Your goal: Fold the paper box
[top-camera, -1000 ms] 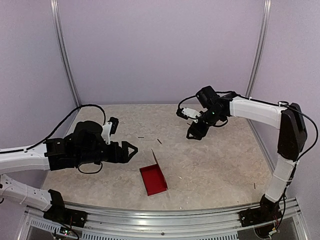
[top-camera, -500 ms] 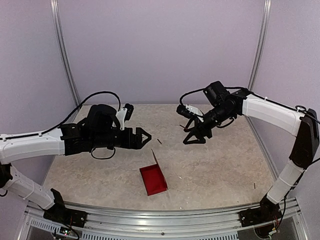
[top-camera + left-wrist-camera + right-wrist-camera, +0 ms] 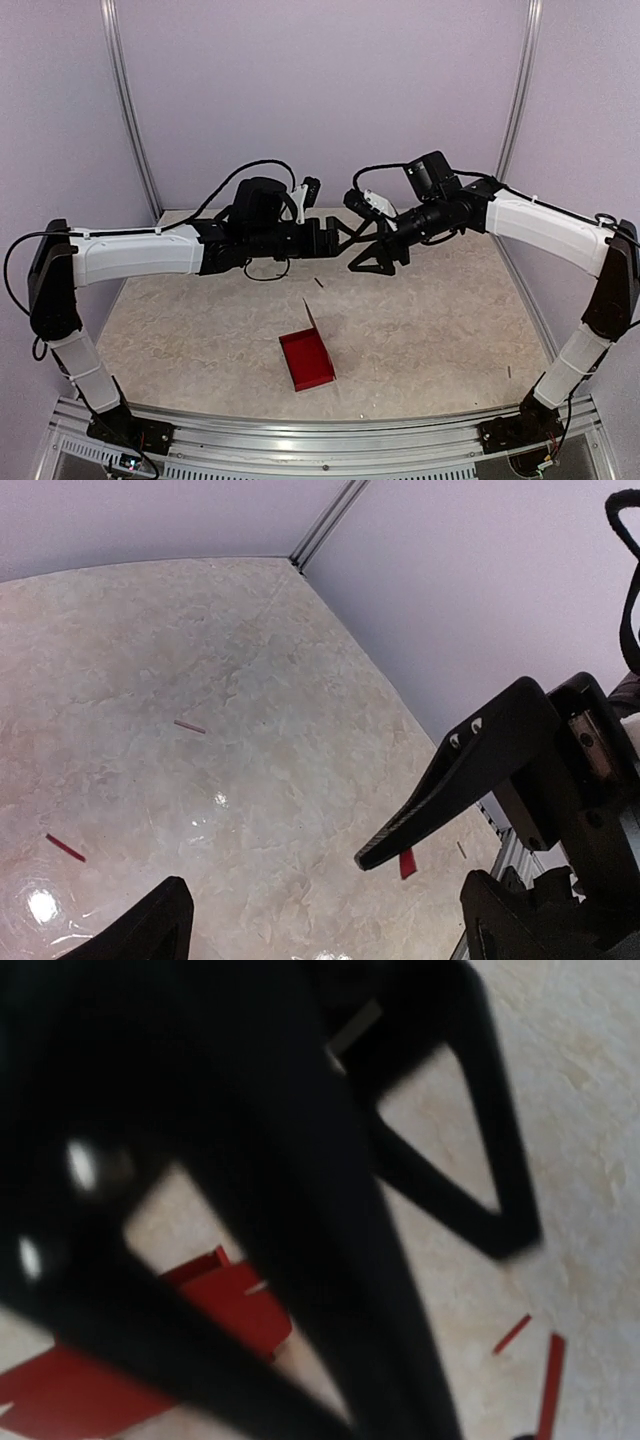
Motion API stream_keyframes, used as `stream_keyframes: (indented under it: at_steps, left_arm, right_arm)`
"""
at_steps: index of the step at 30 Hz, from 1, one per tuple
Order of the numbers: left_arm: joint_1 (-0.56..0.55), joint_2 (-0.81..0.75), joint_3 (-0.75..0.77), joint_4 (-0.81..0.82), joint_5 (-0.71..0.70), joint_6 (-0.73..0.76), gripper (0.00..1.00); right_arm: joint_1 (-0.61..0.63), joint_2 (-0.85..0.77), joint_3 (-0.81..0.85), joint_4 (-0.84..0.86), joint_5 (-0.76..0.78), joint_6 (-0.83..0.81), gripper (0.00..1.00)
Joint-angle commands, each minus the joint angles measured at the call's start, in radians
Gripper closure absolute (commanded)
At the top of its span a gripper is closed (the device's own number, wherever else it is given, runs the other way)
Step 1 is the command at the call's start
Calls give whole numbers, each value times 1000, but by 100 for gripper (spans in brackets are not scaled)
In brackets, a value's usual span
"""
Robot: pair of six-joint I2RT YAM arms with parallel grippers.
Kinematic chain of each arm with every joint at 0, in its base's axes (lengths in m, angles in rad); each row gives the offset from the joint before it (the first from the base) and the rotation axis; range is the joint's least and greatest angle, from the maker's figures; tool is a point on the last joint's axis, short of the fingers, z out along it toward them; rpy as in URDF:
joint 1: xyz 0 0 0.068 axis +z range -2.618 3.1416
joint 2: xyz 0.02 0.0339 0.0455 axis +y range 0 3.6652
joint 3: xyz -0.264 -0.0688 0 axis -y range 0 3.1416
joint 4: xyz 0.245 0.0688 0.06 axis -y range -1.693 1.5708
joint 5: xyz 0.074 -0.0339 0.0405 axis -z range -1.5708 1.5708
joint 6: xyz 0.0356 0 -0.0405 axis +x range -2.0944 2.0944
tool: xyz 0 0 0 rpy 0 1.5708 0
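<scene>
- Both arms have swung up and inward over the past second. The left gripper (image 3: 348, 232), which hung low over the table's left side, now reaches across above the far middle. The right gripper (image 3: 370, 262) has risen and edged inward to meet it.
- Seen from above, the two claws stand tip to tip in mid-air, just beside each other; whether they touch cannot be told.
- Left gripper: jaws spread wide with nothing between them. Its wrist camera shows only bare table (image 3: 250, 680) in the gap, and one black finger of the right gripper at the right of that view.
- Right gripper: fingers apart and holding nothing, though its own wrist view is heavily blurred.
- The paper box (image 3: 307, 358) lies where it lay before, on the table toward the near edge and about midway along it. One flap stands upright along its right side.
- The box sits well apart from both claws, below them and nearer the arm bases; neither touches it.
- In the right wrist view the red card shows at lower left, behind the dark fingers.
- A few red slivers (image 3: 65, 848) lie scattered on the marbled surface.
</scene>
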Motion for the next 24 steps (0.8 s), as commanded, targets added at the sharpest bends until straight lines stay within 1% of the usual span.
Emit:
stream_keyframes:
  at_steps: [1, 7, 10, 11, 17, 19, 21, 23, 24]
  left_arm:
    - [3, 50, 49, 49, 90, -12, 9]
    - [16, 98, 89, 31, 93, -37, 9]
    - [45, 116, 84, 21, 88, -74, 10]
    - [57, 115, 68, 36, 97, -88, 12]
    - [157, 73, -80, 185, 146, -201, 13]
    - [188, 56, -119, 195, 132, -213, 13]
    - [213, 39, -153, 177, 95, -207, 13]
    - [231, 16, -166, 130, 47, -189, 13]
    - [232, 5, -155, 82, 7, -168, 13]
  right_arm:
    - [13, -38, -12, 30, 5, 15, 19]
    - [16, -57, -17, 34, -20, 15, 19]
    - [17, -71, -17, 33, -16, 14, 19]
    - [16, -76, -18, 33, -11, 10, 19]
    - [16, -106, -43, 40, 18, -6, 19]
    - [16, -112, -48, 40, 30, -8, 19]
    - [16, -113, -55, 48, 74, 0, 19]
    - [16, -105, -57, 79, 196, 25, 19]
    - [16, -99, -58, 94, 281, 37, 19]
